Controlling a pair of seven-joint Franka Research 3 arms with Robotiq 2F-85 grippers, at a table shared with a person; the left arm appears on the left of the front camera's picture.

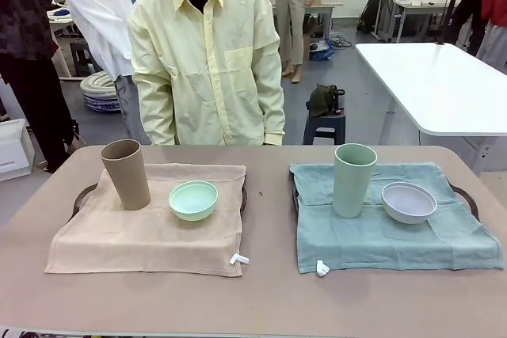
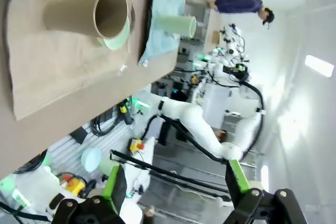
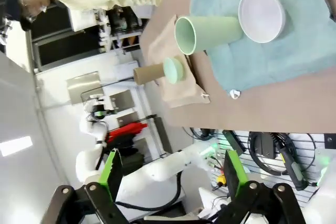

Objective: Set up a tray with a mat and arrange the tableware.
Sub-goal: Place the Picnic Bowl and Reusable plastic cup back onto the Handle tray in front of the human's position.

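Note:
Two trays lie on the table, each under a cloth mat. On the left, a tan mat (image 1: 150, 223) covers a dark tray (image 1: 79, 195) and carries a tan-brown cup (image 1: 127, 173) and a mint green bowl (image 1: 193, 199). On the right, a teal mat (image 1: 396, 227) covers a tray (image 1: 467, 195) and carries a pale green cup (image 1: 353, 179) and a greyish white bowl (image 1: 409, 202). My left gripper (image 2: 176, 184) stands open, off the table's near edge, with the tan-brown cup (image 2: 89, 14) far ahead. My right gripper (image 3: 170, 174) is open too, clear of the pale green cup (image 3: 207, 34) and white bowl (image 3: 262, 15).
A person in a pale yellow shirt (image 1: 207, 53) stands at the table's far edge, behind the right part of the left tray. A second white table (image 1: 436, 85) stands back right. The brown tabletop (image 1: 269, 290) is bare along its near edge and between the mats.

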